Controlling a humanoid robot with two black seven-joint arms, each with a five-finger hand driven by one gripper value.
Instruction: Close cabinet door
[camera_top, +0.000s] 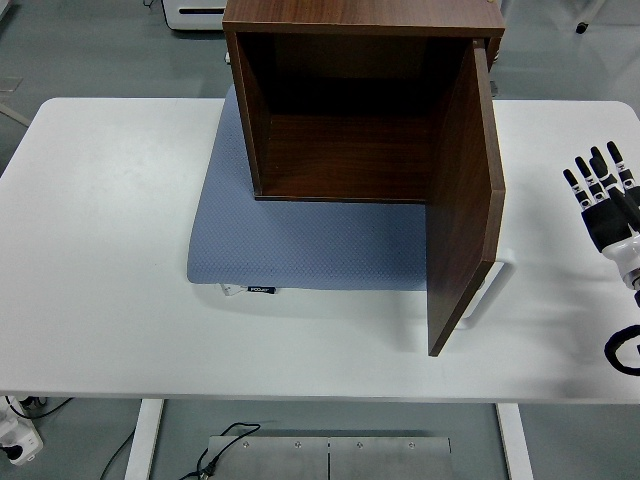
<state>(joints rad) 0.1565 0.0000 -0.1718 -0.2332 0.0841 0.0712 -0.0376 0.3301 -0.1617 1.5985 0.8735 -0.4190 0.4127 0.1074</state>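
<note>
The cabinet (350, 110) sits far-centre on a blue mat (300, 245) on the counter (100, 300), its door (465, 200) swung wide toward the near edge. The door looks stiff, hinged and light; push its outer face near the free edge. The right hand (603, 195) hovers well right of it, fingers (590, 180) straight, slightly apart, empty.

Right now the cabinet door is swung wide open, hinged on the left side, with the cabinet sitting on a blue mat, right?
Not quite. The head view shows the door hinged on the right side of the cabinet, not the left. The rest holds: it is swung wide open, and the cabinet sits on the blue mat.
</note>
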